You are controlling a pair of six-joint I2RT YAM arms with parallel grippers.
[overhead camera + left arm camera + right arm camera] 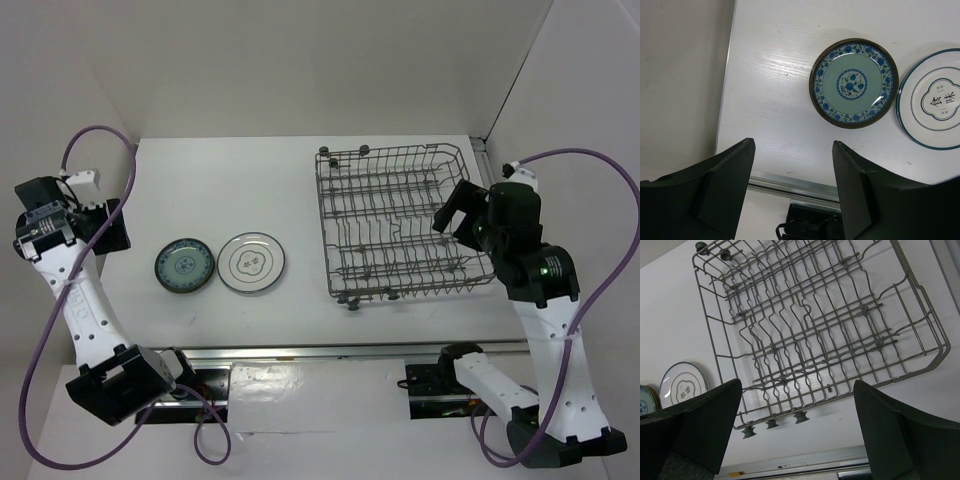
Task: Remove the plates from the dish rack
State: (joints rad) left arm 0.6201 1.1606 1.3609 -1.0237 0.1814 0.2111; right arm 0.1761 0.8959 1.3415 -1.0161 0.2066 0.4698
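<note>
R end effector (797, 410) wide open, empty, over dish rack's (400, 220) right end, so nearer; L end effector (790, 190) open, empty, near plates (184, 266).

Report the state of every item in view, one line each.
teal-blue plate: flat on the table, face up, out of the rack.
white plate: flat on the table, face up, right beside the teal-blue plate.
dish rack: standing on the table, no plates visible in it.
left gripper: jaws open, nothing between them.
right gripper: jaws open wide, empty, above the rack's right side.
</note>
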